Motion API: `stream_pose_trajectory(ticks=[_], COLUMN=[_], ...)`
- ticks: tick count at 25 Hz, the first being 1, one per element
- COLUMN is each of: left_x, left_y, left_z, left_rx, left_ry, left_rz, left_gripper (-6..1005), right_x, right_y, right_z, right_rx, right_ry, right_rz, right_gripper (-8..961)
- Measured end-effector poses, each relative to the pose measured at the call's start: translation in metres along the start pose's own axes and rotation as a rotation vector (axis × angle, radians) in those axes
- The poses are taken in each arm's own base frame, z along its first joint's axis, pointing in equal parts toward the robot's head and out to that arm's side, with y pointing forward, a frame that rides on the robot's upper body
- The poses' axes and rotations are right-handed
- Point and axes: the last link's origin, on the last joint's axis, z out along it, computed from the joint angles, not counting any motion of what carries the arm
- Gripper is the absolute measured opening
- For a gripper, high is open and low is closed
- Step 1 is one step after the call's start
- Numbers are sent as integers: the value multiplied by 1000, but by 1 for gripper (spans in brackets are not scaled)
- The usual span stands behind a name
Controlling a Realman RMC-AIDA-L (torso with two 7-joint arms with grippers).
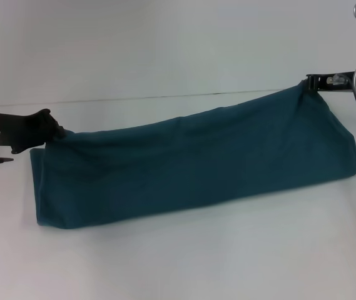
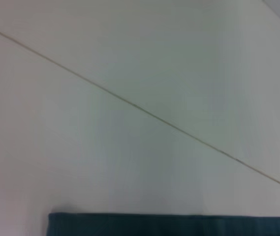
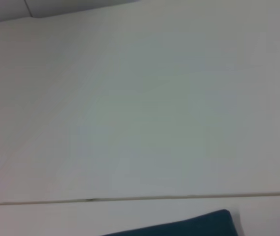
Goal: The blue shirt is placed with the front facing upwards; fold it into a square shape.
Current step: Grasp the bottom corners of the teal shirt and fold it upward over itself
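- Two grippers are engaged, one at each end of the blue shirt [image 1: 190, 165], which hangs as a long folded band across the white table [image 1: 184, 262].
- Left gripper [image 1: 57, 130], black, is closed on the shirt's upper edge at the robot's left; the cloth rises to a pinched peak there.
- Right gripper [image 1: 310, 83] is clamped on the opposite upper corner, held higher than the left, so the top edge slopes upward toward the right.
- Shirt's lower fold rests on the table; no lettering or collar is visible on the exposed side.
- Table surface is plain white, with a thin dark seam [image 1: 165, 97] running across behind the shirt.
- Background beyond the seam is more of the white table top.
- Left wrist view shows the seam [image 2: 144, 112] and a strip of shirt [image 2: 179, 225]; right wrist view shows a shirt corner [image 3: 199, 225].
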Motion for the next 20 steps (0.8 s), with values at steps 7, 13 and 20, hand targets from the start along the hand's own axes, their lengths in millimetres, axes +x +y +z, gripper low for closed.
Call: stream_pose_trajectory(ticks=[7,13,20], left_x=[0,1,4], left_y=[-2,-3,-7], left_z=[0,0,-5], left_rx=[3,-11,-42], left_ry=[5,30,68], left_rz=[-6,-24,-65], left_gripper=[134,135,138], right_x=[-1,2,-3], right_y=[0,0,-7], right_z=[1,2,-1], right_rx=[18,19,45], right_ry=[1,7,6], right_rz=[-23,-22,-54], right_gripper=[136,157,183])
